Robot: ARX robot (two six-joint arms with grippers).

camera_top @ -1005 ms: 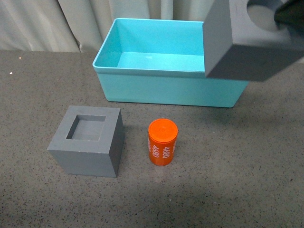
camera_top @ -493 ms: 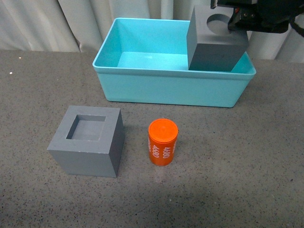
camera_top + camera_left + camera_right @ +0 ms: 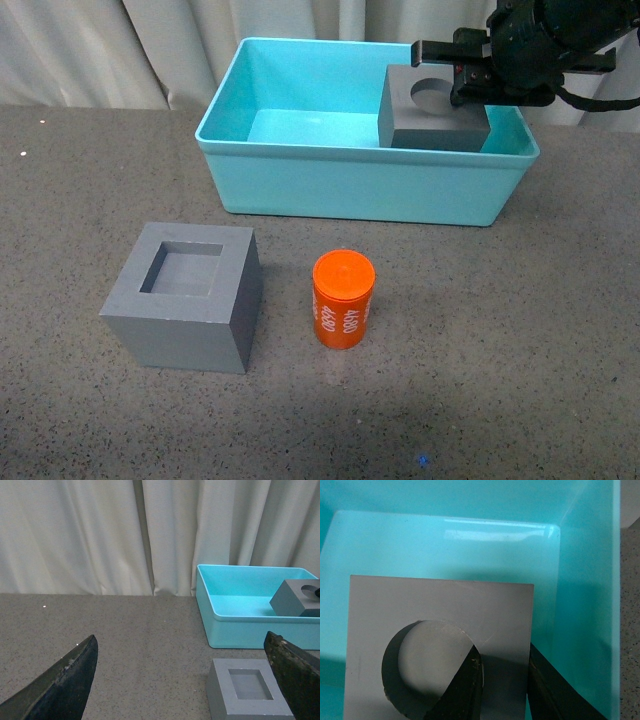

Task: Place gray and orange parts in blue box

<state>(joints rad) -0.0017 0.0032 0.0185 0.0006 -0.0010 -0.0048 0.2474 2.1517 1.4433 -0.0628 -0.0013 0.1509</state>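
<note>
Gray cube with round recess point(image 3: 432, 118): it is held inside the blue box point(image 3: 360, 185) at the right end, with its top face tilted. The near wall hides its base, so we cannot tell whether it rests on the floor.
Right gripper point(image 3: 502, 665): it pinches one wall of that cube, with one finger down in the round recess and the other against the outer face.
Left gripper point(image 3: 180, 640): its fingers are spread wide and hold nothing. It hangs high over the table point(image 3: 500, 350), well short of the box.
Step in hand: we judge this to be the set-down and release of the first part.
Doing it well: we would lower straight down, if any gap is left, until the base lies flat. We would bring the cube level and keep it off the box's right wall. The fingers should then part only a little. The lift should go straight up, so the inner finger does not catch the recess edge and tip the cube.
Room to keep: the box floor to the left of the cube looks bare, and we would keep it free for the other two parts.
Gray cube with square recess point(image 3: 185, 300): it stands on the table in front of the box's left half, apart from it.
Orange cylinder point(image 3: 343, 300): it stands upright on the table near that cube, to its right and not touching, with white digits on its side.
</note>
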